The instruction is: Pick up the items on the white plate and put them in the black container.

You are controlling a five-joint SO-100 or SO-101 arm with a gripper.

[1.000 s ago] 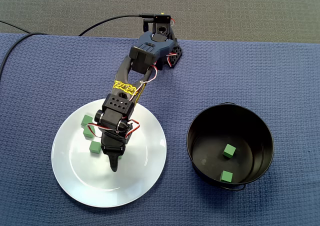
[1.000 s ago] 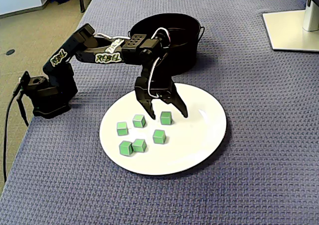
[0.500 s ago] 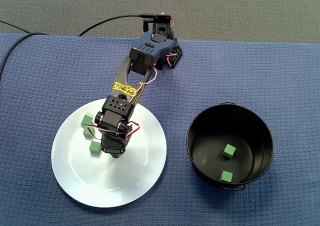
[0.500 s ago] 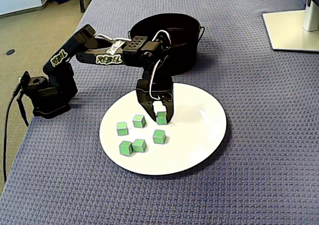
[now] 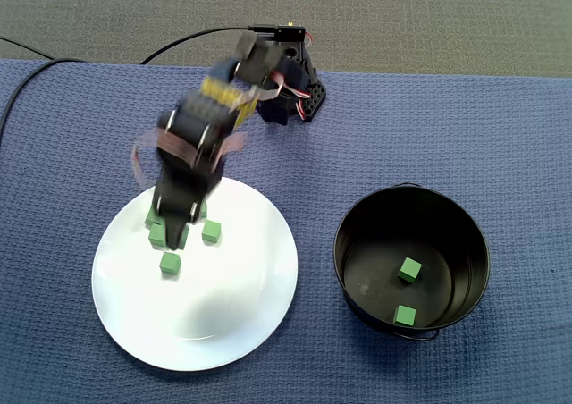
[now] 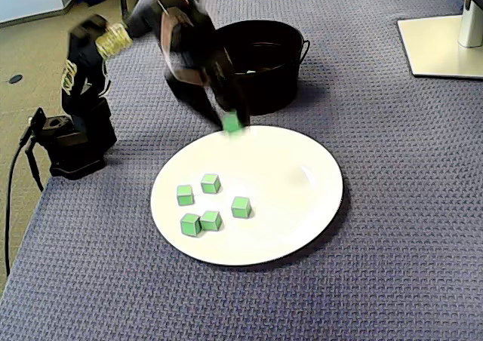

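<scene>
Hand, blurred, pinches a green cube in the air above the white plate.

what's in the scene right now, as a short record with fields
surface: dark blue woven cloth
plate: round white plate, five loose green cubes on it
container: round black metal container, two green cubes inside
arm: black robot arm, motion-blurred, up off the cloth
claw: claw shut on one small green cube, held above the plate
</scene>
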